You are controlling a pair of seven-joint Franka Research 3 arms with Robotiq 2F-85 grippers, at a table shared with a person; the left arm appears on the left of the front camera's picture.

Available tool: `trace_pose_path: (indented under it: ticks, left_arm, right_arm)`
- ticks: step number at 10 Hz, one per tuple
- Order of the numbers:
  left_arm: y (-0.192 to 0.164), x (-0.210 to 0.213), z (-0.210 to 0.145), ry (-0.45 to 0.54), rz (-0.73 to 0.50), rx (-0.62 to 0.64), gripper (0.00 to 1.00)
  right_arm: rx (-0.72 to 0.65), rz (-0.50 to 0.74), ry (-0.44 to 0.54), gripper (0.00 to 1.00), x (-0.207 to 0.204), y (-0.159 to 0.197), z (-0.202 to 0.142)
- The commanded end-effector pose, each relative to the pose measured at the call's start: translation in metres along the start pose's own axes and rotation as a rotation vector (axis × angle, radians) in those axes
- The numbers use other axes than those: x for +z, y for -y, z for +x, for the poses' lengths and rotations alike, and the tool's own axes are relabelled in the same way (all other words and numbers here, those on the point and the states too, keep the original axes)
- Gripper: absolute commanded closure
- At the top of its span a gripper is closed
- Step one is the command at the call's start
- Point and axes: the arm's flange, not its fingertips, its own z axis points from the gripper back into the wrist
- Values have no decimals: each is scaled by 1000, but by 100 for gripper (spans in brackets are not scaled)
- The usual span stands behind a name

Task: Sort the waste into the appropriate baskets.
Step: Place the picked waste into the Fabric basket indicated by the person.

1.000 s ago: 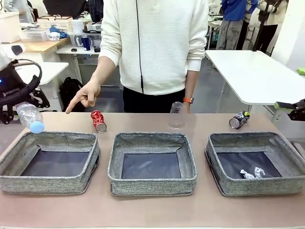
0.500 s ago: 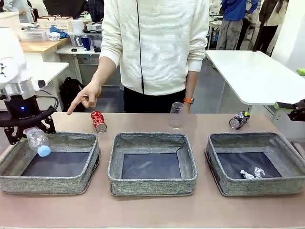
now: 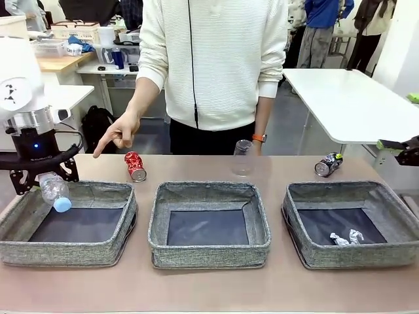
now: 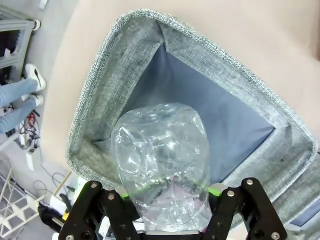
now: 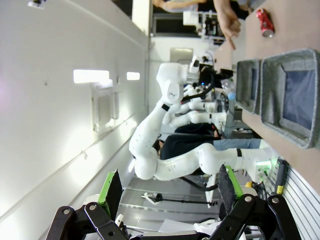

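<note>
Gripping the bottle in my left gripper, I held it cap-down over the far corner of the left basket. My right gripper gaped empty. The scraps lay two baskets right of it; beyond it lay the red can, then rightward the cup and dark can.

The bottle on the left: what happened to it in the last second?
The robot's left hand lowered the bottle at the left basket's far-left corner, still gripped, cap down. The red can, dark can, cup, scraps and the person's pointing hand stayed put.
</note>
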Motion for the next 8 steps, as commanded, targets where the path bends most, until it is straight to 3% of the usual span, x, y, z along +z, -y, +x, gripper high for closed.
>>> trace_pose_path:
  ticks: [1, 2, 4, 5, 7, 8]
  left_arm:
    - [0, 4, 1, -4, 6, 4, 43]
    - [0, 6, 1, 1, 5, 1, 0]
    - [0, 9, 2, 10, 6, -5, 0]
    - [1, 12, 2, 19, 8, -8, 18]
    - [2, 17, 1, 29, 0, -14, 0]
    - [2, 18, 1, 30, 0, -18, 0]
  right_arm:
    - [-14, 16, 3, 0, 0, -6, 1]
    - [-14, 16, 3, 0, 0, -6, 1]
    - [-14, 16, 3, 0, 0, -6, 1]
    - [-14, 16, 3, 0, 0, -6, 1]
    - [-14, 16, 3, 0, 0, -6, 1]
    - [-14, 16, 3, 0, 0, -6, 1]
